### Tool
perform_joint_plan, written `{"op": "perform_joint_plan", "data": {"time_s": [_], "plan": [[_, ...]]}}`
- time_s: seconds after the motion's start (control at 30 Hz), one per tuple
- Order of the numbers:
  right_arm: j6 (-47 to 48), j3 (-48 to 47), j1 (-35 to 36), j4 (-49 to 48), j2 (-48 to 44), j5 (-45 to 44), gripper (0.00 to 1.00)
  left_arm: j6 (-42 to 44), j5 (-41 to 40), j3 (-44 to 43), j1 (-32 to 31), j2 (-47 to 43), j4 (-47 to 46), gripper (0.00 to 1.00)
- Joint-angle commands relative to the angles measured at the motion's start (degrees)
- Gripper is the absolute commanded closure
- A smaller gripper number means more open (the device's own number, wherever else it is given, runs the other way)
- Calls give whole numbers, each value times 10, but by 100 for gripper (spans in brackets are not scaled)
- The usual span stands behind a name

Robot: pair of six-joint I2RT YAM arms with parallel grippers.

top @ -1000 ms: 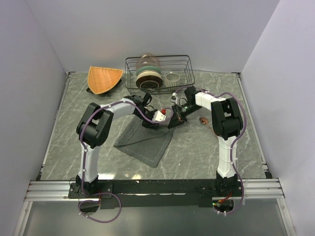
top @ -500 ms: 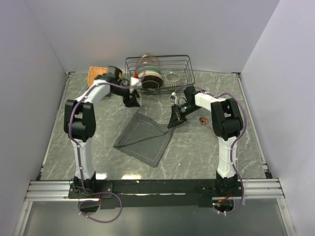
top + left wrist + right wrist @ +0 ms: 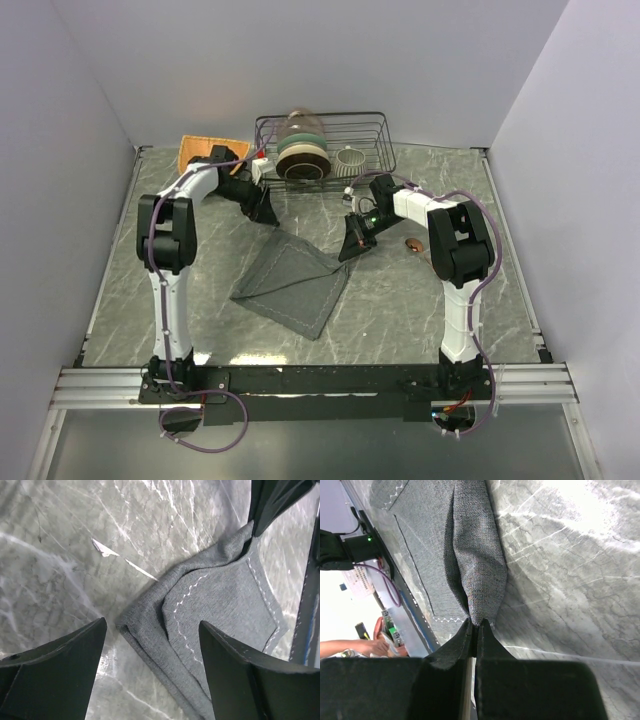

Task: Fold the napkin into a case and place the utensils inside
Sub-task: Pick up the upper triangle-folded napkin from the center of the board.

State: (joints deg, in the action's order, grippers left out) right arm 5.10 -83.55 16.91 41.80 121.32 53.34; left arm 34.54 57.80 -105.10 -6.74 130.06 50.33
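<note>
**Napkin (image 3: pixel 292 282) partly folded at centre frame, one corner pinched**

The grey marbled table (image 3: pixel 400 300) fills the overhead view. The napkin lies on it just below centre as a tilted dark square, already doubled on itself, with stitched edges layered over one another in the left wrist view. It is not yet a narrow case, so I'd judge the folding about half done.

At the top centre stands the wire rack (image 3: pixel 372 130), loaded with crockery. The orange mat (image 3: pixel 196 150) sits to its left, partly hidden behind the left arm. Both lie well apart from the cloth.

The right gripper (image 3: pixel 475 624) is clenched on the napkin's right-hand corner, the fabric bunched into a ridge running away from its tips. That looks like an anchor, so the cloth cannot slide during the next fold. The left gripper (image 3: pixel 266 212) hangs over the upper corner with its jaws spread wide and nothing in them, seemingly lined up to take that corner.

One copper-coloured utensil (image 3: pixel 412 244) lies right of centre beside the right arm, out of the way until a pocket exists.
</note>
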Motion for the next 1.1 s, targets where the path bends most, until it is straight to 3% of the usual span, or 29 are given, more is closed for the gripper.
{"op": "perform_joint_plan", "data": {"time_s": [0.0,0.27,0.53,0.83,1.07], "plan": [[22,-9,4,-1,-31,-4,100,-68,10,-12,-1,29,4,19],[44,-12,5,11,-34,-6,100,5,13,-114,-2,107,113,20],[54,-8,6,10,-37,-9,100,57,20,-48,-14,88,145,27],[60,-10,8,14,-40,-10,100,9,31,13,-25,55,67,32],[64,-12,9,17,-38,-10,100,-88,27,37,-28,41,-36,35]]}}
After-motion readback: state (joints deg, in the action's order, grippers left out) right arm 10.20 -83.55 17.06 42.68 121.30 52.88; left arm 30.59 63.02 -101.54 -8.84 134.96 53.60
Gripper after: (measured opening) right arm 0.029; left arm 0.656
